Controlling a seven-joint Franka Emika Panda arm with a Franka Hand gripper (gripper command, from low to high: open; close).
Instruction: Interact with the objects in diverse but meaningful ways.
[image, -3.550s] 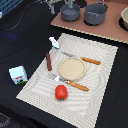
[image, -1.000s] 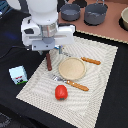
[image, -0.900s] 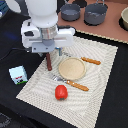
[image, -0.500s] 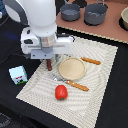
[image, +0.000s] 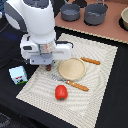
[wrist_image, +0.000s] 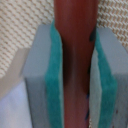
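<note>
Nearest lies one red tomato (image: 61, 92) on the woven mat (image: 95, 95). Left sits one milk carton (image: 18, 75). Farther, the gripper (wrist_image: 75, 70) clamps one dark sausage (wrist_image: 74, 60) beside one plate (image: 71, 68) flanked by two orange-handled utensils (image: 90, 61). Farthest stand two grey pots (image: 95, 14).

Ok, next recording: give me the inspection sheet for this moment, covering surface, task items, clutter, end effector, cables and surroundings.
Surface: pale woven placemat on a dark tabletop.
Job's things: red tomato on the placemat; milk carton upright on the dark top, off the mat at the exterior view's left; dark red-brown sausage between the end effector pads.
Clutter: tan plate with nothing on it; two orange-handled cutlery pieces beside it.
End effector: end effector closed on the sausage, teal pads touching both sides.
Cables: a dark one on the tabletop at the left.
Surroundings: two grey pots on a brown board behind the mat.
</note>
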